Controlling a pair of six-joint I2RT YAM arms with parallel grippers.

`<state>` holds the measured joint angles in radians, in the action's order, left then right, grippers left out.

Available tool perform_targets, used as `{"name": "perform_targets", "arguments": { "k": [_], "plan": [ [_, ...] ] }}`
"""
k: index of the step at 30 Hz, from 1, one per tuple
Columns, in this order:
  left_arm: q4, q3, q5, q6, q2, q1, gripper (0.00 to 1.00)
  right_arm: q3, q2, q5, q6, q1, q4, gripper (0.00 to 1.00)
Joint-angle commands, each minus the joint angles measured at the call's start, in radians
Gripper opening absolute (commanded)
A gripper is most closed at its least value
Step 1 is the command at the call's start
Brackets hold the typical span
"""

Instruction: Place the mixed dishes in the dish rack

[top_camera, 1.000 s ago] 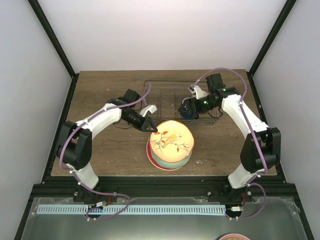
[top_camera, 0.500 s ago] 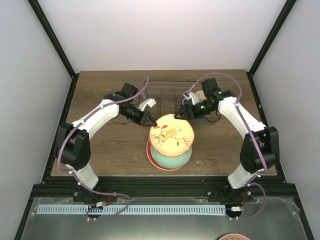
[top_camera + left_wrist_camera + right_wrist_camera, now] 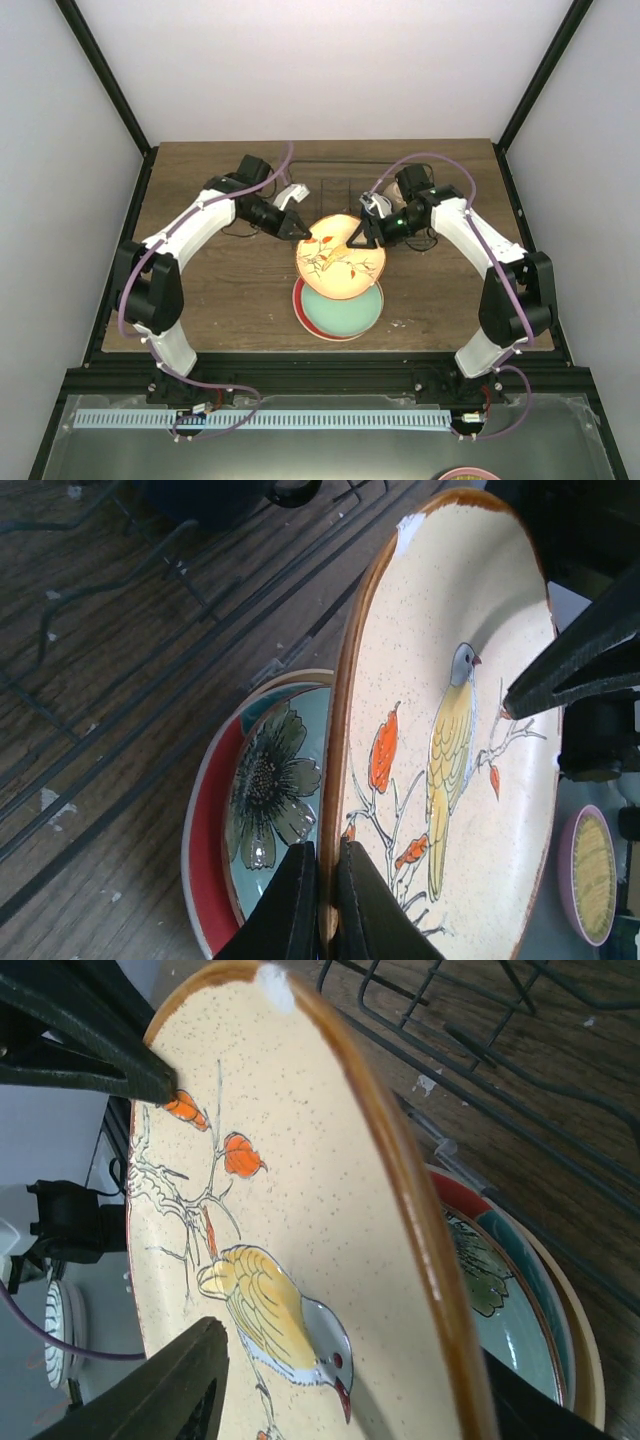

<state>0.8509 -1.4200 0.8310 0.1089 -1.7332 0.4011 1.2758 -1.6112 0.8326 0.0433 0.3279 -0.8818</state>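
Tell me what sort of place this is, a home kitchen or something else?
Most likely a robot test booth, not a kitchen: two robot arms at a wooden table, plain white walls in a black frame, and a wire dish rack beside stacked plates.

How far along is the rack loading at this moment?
Done: only the dark mug appears to sit in the dish rack. In hand: the left end effector pinches the bird plate by its rim, tilted up off the stack, while the right end effector straddles the opposite rim, jaws apart. Left: racking that plate, then the flower plate and those beneath it.
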Motion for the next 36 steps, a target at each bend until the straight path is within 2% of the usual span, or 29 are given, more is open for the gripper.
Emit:
{"name": "perform_targets", "arguments": {
  "k": [1,3,7,11,14,19,20,25,31,32,36],
  "plan": [
    [-0.017,-0.065,0.055,0.034,-0.014,-0.024,0.0,-0.01,0.004,0.066,0.013,0.005,0.002,0.49],
    [-0.017,-0.074,0.054,0.038,-0.022,-0.033,0.0,-0.014,0.002,0.081,0.015,0.005,0.006,0.41],
    [-0.035,-0.071,0.049,0.036,-0.023,-0.036,0.0,-0.025,-0.003,0.104,0.016,0.005,0.014,0.3],
    [-0.049,-0.071,0.045,0.033,-0.032,-0.035,0.0,-0.022,-0.017,0.135,0.018,0.005,0.023,0.11],
    [-0.06,-0.072,0.042,0.03,-0.038,-0.038,0.0,-0.015,-0.028,0.139,0.017,0.005,0.026,0.01],
    [-0.065,-0.072,0.034,0.027,-0.04,-0.038,0.0,0.007,-0.033,0.113,0.009,0.005,0.039,0.01],
    [-0.064,-0.072,0.029,0.026,-0.039,-0.038,0.02,0.013,-0.033,0.103,0.008,0.005,0.043,0.01],
    [-0.035,-0.117,0.016,0.019,-0.029,-0.046,0.3,0.085,-0.049,0.056,0.02,0.005,0.044,0.01],
    [-0.009,-0.219,-0.03,-0.01,-0.008,-0.081,0.92,0.188,-0.081,0.025,0.042,0.005,0.043,0.01],
    [-0.002,-0.233,-0.043,-0.011,-0.006,-0.086,0.99,0.208,-0.087,0.015,0.049,0.005,0.039,0.01],
    [-0.01,-0.258,-0.143,-0.031,0.024,-0.102,1.0,0.33,-0.127,-0.046,0.103,0.005,-0.007,0.01]
  ]
}}
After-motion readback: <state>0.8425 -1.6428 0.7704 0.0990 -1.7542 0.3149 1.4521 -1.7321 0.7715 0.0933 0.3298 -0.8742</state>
